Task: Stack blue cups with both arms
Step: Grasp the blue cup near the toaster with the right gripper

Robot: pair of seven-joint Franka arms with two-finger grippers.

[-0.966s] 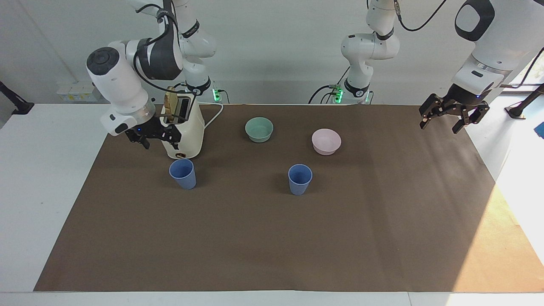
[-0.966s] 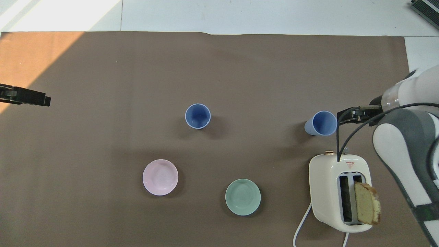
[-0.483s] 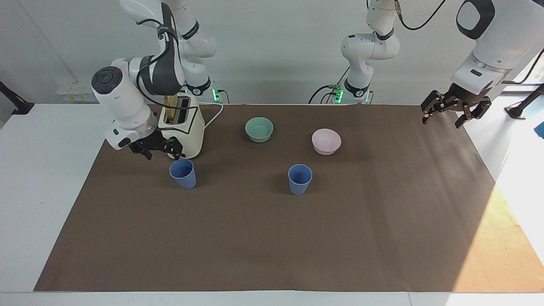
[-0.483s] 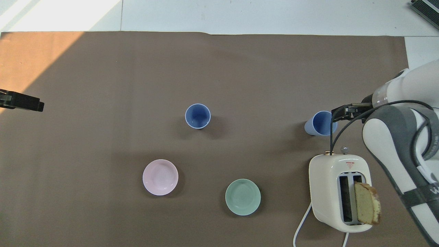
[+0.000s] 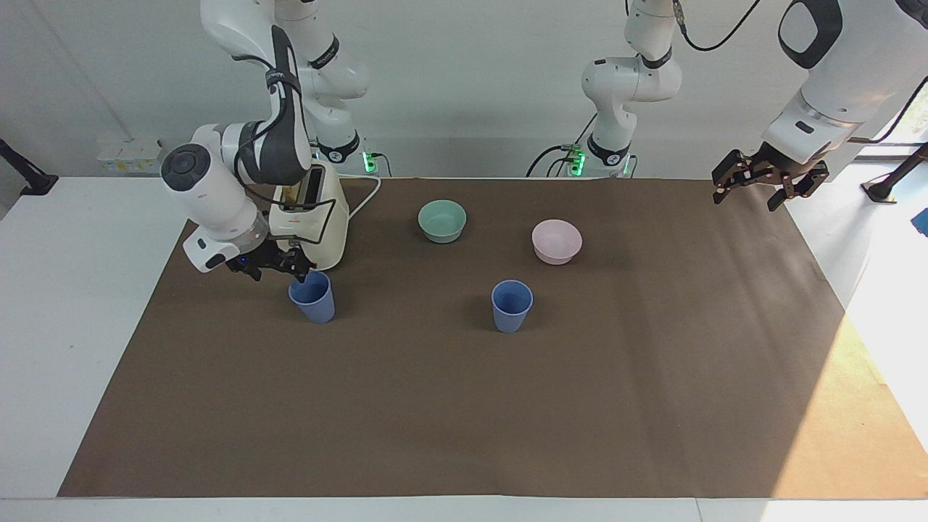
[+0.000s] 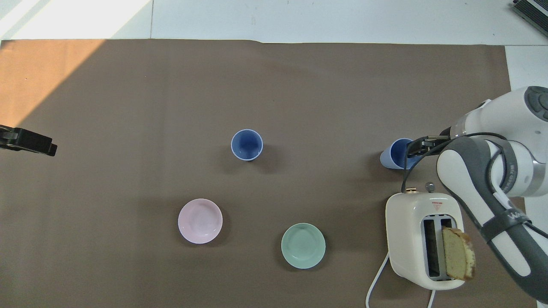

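Observation:
Two blue cups stand upright on the brown mat. One cup stands just in front of the toaster, farther from the robots than it; it also shows in the overhead view. The other cup stands mid-table. My right gripper is open, low beside the first cup, with one fingertip at its rim; from overhead it covers part of that cup. My left gripper is open and empty, raised over the mat's edge at the left arm's end.
A cream toaster with a bread slice in one slot stands close to the right gripper. A mint-green bowl and a pale pink bowl sit nearer to the robots than the middle cup.
My right gripper has come down from beside the toaster to the rim of the cup in front of it. My left gripper has shifted a little sideways. Cups have not moved.

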